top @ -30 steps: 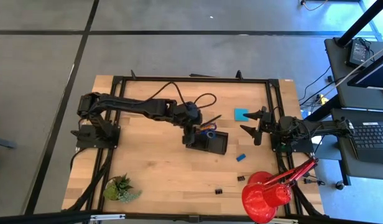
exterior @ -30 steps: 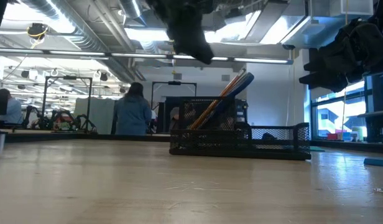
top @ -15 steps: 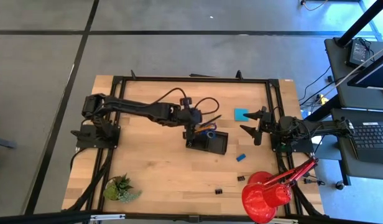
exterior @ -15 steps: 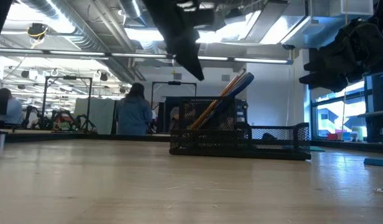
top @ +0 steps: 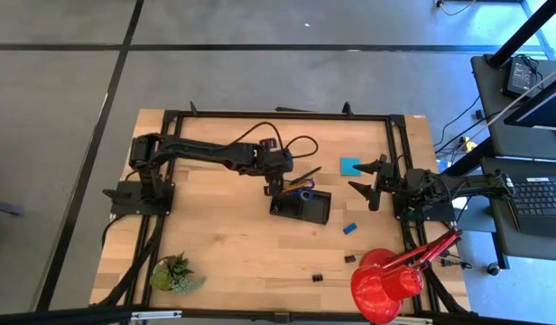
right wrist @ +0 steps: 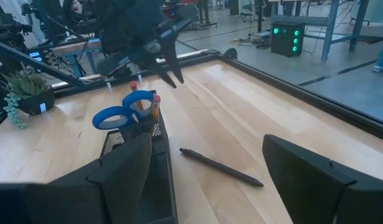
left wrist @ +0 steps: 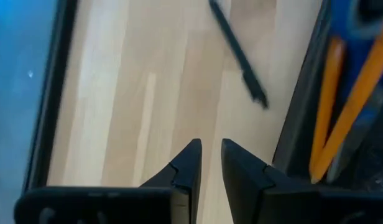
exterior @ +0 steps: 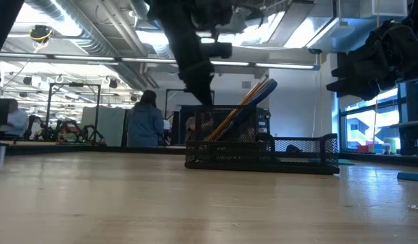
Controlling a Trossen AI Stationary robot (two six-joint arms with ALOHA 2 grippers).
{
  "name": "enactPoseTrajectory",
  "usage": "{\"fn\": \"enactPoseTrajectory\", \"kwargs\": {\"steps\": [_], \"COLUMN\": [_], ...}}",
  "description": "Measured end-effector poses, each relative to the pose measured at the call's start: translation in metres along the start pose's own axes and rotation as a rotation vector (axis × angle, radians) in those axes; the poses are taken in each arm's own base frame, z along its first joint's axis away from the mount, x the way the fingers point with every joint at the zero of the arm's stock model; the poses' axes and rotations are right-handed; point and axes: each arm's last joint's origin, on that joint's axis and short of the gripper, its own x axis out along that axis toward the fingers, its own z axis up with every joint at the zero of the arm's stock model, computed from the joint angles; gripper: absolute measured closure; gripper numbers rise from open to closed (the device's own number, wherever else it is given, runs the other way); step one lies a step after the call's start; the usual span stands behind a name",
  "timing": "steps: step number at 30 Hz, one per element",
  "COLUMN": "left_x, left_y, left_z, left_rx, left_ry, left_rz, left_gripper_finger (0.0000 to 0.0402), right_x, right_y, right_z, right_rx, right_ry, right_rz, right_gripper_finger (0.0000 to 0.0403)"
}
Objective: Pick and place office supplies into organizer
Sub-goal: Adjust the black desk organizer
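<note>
Fingertips (left wrist: 190,163) of the left gripper (left wrist: 207,163) stand nearly together with a narrow gap between them and nothing held; bare wood shows through the gap. That gripper hangs above the table just beside the organizer (top: 302,206), at the end where the orange pencils (left wrist: 341,102) and blue-handled scissors (right wrist: 126,111) stand upright in a tall compartment. The right gripper (top: 366,181) waits at the table's right edge with its fingers spread wide and empty.

Outstanding items: the black pen (right wrist: 220,167) lies on the wood just beside the organizer's wall; the note pad (top: 350,166), the eraser (top: 349,228) and the binder clips (top: 333,267) lie apart from the tray.

Risks, as judged:
- With the fingers this close together, a descent on the pen would likely press it down or roll it rather than straddle it.
- The pen lies close to the mesh wall, so a finger could catch the wall and shift the tray.
- The left arm works close to the leaning pencils and scissors handles; a sideways sweep could knock them out.
- The red lamp (top: 384,282) stands close to the clips and crowds any approach there.
</note>
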Motion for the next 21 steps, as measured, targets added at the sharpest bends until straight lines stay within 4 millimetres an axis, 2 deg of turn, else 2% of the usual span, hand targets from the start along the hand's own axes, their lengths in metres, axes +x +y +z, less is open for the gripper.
{"fn": "enactPoseTrajectory", "kwargs": {"steps": [8,21], "left_x": [0.009,0.002], "left_y": [0.002,-0.018], "left_z": [-0.007,-0.009], "left_rx": [-0.018,-0.001], "left_ry": [0.072,0.091], "left_rz": [-0.110,-0.190], "left_gripper_finger": [0.0348,0.0354], "right_x": [0.000,0.000], "right_y": [0.000,0.000], "right_z": [0.000,0.000], "right_rx": [0.000,0.000], "right_ry": [0.000,0.001], "right_rz": [0.000,0.000], "right_gripper_finger": [0.0092,0.0092]}}
